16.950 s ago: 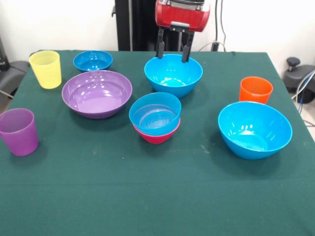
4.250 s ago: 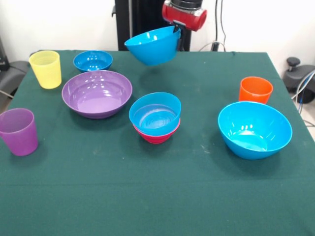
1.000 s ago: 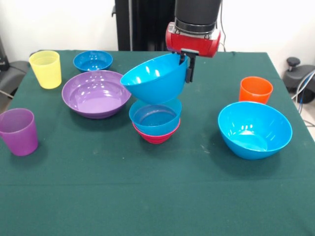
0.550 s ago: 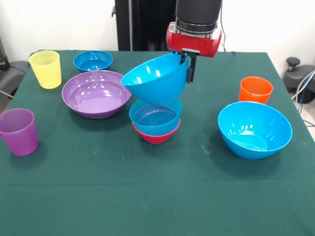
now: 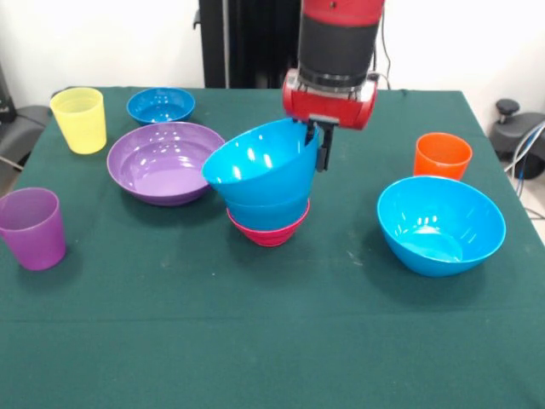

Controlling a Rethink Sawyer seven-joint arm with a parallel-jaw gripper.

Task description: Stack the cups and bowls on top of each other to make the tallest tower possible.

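A: I am reading the claw (image 5: 313, 146) as pinched shut on the right rim of the glossy medium blue plastic bowl (image 5: 255, 164), tilted, sitting in the smaller blue bowl (image 5: 268, 213) nested in the small magenta bowl (image 5: 271, 233).

B: Handling?

A: I am judging it light, stiff and slick; the rim looks like the only hold.

B: Contents?

A: I am seeing the wide purple bowl (image 5: 168, 162) and large blue bowl (image 5: 441, 223) empty on the green tabletop (image 5: 272, 341).
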